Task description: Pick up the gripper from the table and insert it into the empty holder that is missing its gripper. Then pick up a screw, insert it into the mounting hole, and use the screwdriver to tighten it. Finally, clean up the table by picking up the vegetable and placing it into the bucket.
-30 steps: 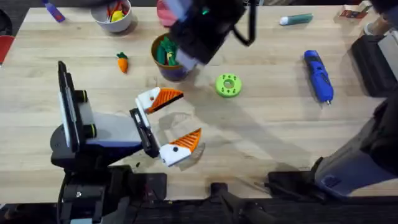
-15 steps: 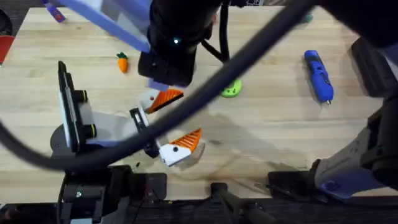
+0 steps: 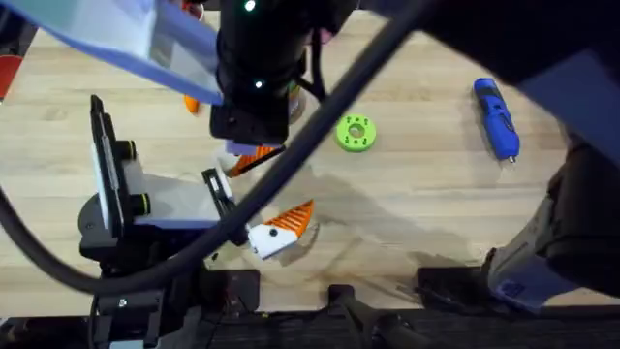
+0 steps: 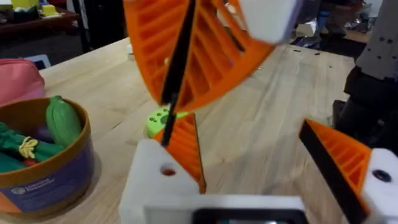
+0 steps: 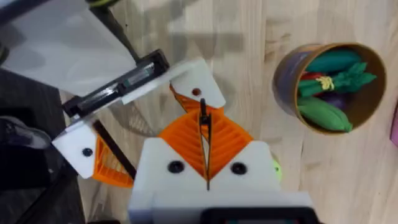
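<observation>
Above left end effector (image 3: pixel 263 199), spread wide: right end effector (image 5: pixel 205 163) closed; bucket (image 5: pixel 328 81) beside.

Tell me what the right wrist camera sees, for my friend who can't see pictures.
The right gripper, orange pads shut on a thin black rod, hangs over the left gripper, whose white-and-orange fingers are spread open on the wooden table. Off to the side stands the bucket, with green toy vegetables inside.

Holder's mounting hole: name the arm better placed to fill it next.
Right. The right gripper is shut on a thin black rod whose tip is by the holder hole; the left gripper is open, carrying that holder.
</observation>
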Controlling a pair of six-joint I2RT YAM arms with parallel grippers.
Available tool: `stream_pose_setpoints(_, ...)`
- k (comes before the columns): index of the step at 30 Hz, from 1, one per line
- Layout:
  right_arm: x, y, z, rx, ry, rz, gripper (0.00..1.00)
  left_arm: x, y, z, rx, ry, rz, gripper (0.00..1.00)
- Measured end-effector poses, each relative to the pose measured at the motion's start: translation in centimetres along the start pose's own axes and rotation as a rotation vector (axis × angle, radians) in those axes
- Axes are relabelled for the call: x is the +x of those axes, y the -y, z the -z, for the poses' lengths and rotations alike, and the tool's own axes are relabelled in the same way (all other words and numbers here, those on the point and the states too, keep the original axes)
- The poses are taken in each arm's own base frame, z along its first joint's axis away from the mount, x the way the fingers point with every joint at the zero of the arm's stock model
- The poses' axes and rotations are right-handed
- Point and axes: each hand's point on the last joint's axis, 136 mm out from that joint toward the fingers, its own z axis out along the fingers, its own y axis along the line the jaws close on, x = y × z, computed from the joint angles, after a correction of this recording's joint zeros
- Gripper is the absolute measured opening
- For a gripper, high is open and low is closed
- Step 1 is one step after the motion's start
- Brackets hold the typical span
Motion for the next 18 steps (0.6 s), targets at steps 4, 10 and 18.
stream_pose_setpoints(4, -0.14, -0.22, -0.75, -0.010, -0.012, 0.008, 0.005, 0.00, 0.00, 0.00, 0.000, 0.000, 0.000, 0.985)
stream_pose_setpoints(10, -0.20, -0.40, -1.07, -0.015, -0.018, 0.015, 0.005, 0.00, 0.00, 0.00, 0.000, 0.000, 0.000, 0.985)
stream_pose_setpoints(18, -0.15, -0.45, -1.08, -0.016, -0.021, 0.016, 0.005, 0.00, 0.00, 0.00, 0.000, 0.000, 0.000, 0.986)
